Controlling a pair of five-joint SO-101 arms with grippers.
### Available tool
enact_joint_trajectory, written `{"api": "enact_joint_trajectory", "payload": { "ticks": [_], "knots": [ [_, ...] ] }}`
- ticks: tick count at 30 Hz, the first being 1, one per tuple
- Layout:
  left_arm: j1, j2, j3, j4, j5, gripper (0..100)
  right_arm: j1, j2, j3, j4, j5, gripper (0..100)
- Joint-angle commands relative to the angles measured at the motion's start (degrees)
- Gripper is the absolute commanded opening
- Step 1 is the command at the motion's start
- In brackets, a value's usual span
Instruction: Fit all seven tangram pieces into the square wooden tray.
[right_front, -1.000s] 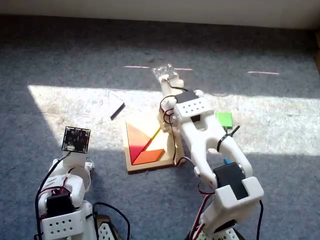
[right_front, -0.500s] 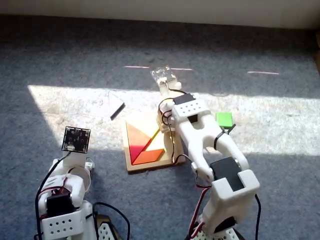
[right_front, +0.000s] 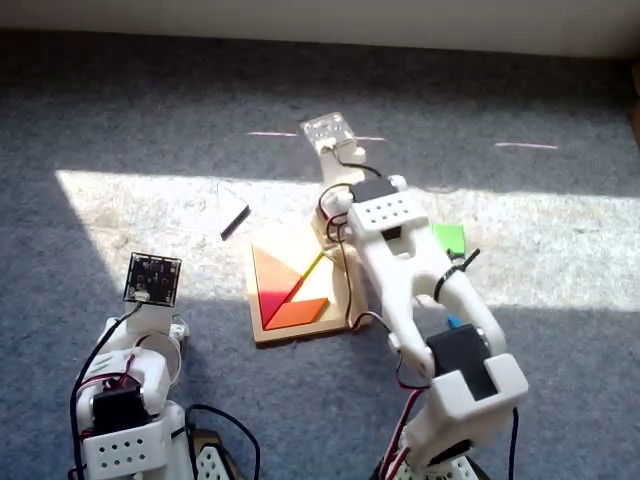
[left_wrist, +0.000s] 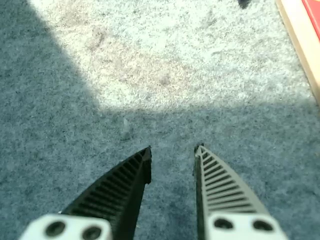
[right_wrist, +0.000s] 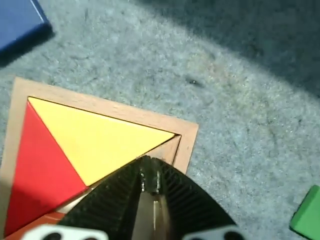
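Wooden tray (right_wrist: 186, 145) holds a smooth yellow triangle (right_wrist: 100, 137) and red triangle (right_wrist: 40, 165); ribbed right gripper (right_wrist: 149, 161) closed, left gripper (left_wrist: 172, 150) parted, empty.

Open carpet (right_front: 150, 130) around the tray (right_front: 300, 333), right arm (right_front: 400, 260) across its edge.

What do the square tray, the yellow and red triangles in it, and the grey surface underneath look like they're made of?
Tray: pale unpainted wood, going by its matt tan rim.
Yellow triangle and red triangle: probably painted wood, flat even colour hiding any grain; plastic is possible.
Grey surface: carpet or felt, with a fuzzy flecked nap.
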Motion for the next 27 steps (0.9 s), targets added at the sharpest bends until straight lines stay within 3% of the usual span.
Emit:
{"api": "enact_joint_trajectory", "payload": {
  "ticks": [1,7,13,27],
  "knots": [
    [-0.84,-2.59,-0.31,-1.14,-0.44,15,2.86,-10.24,-0.66,3.74,0.09,0.5],
    [-0.75,-2.59,-0.31,-1.14,-0.44,15,13.23,-15.43,4.35,4.09,0.18,5.7],
    [-0.66,-2.59,-0.31,-1.14,-0.44,15,22.29,-8.75,4.53,3.82,0.00,36.3],
    [-0.66,-2.59,-0.22,-1.14,-0.44,15,23.60,13.49,-10.33,1.98,0.18,37.2]
  ]
}}
